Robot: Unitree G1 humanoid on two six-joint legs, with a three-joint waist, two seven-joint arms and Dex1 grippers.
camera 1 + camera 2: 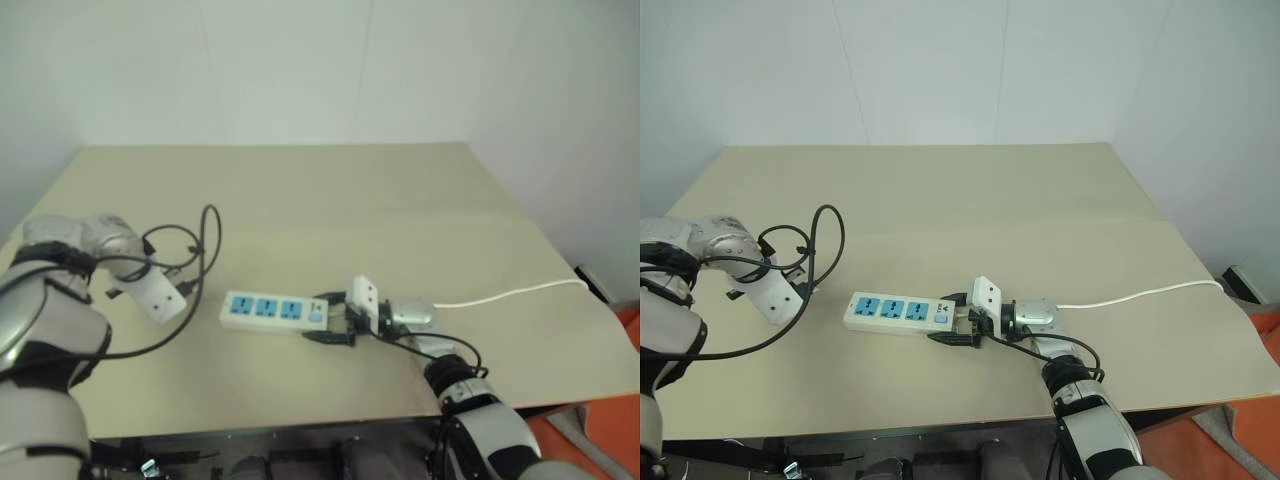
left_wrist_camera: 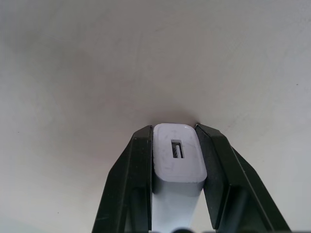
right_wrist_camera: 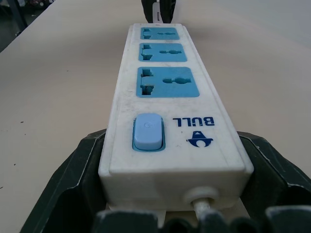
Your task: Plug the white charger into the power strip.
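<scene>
Right gripper (image 1: 962,322) clasps the switch end of the power strip (image 1: 895,312), and the left gripper (image 2: 178,145) is clamped on the white charger (image 2: 178,160).
Power strip lies flat on the beige counter (image 1: 940,200), its 3 blue sockets facing up, black jaws set wide against both its sides, its thin white cord (image 1: 1140,294) trailing toward 3 o'clock. At 9 o'clock from the strip, apart from it, the left jaws pinch the charger from both sides, just above the counter.
</scene>
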